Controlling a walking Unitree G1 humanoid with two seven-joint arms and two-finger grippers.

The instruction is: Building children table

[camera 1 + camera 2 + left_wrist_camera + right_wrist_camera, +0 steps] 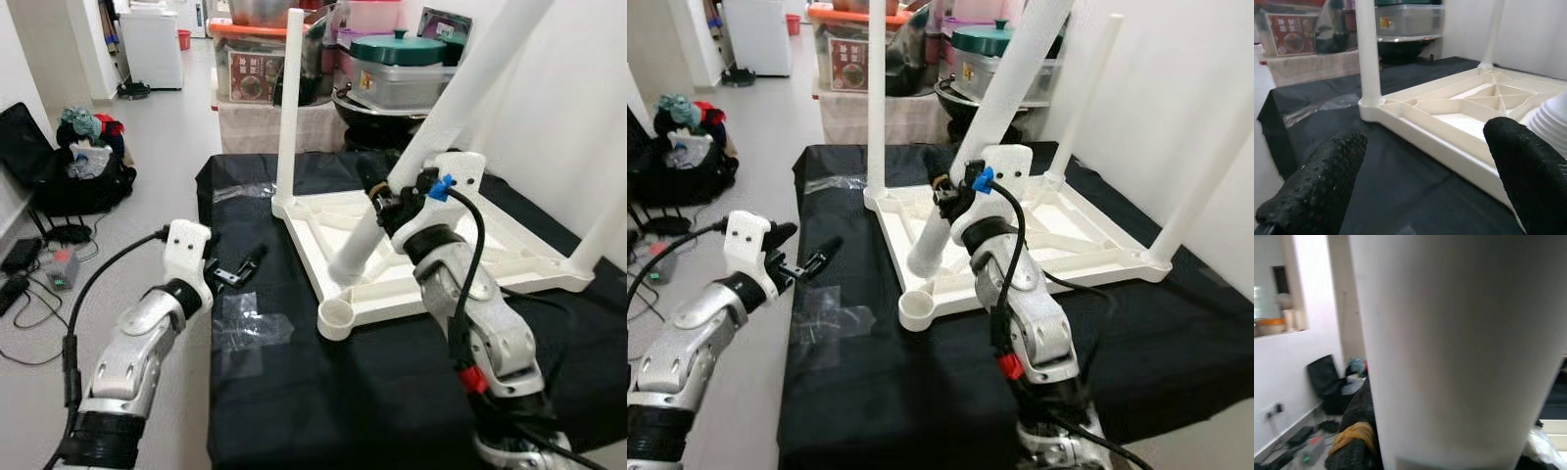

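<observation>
— Where's the table now?

— The white plastic children's table top [446, 257] lies upside down on the black-covered desk [323, 392], ribbed underside up, so the legs can drop into the corner sockets from above. Three white plastic legs already stand in their corners; the nearest is the upright one at the near-right corner.

— And the fourth?

— I've got it in the right gripper [385, 203]. The fingers are clamped around the loose white tapered leg [411, 166], about mid-shaft, and it's tilted, its lower end held above the frame rather than in a socket. In the right wrist view the shaft sits right against the lens.

— Which socket is left?

— The round empty socket [338, 315] at the near-left corner, just beside the leg's lower end. I judge the leg needs lifting, bringing upright and lowering into that cup.

— Your left side?

— The left gripper [238, 268] hovers above the desk just beside the table top's left edge, fingers [1322, 188] spread apart with nothing between them. I'm keeping it there to brace the frame if it slides when I press down.

— Anything in the way?

— Clear plastic wrapping [250, 323] lies flat on the cloth near the corner; it shouldn't matter.
</observation>
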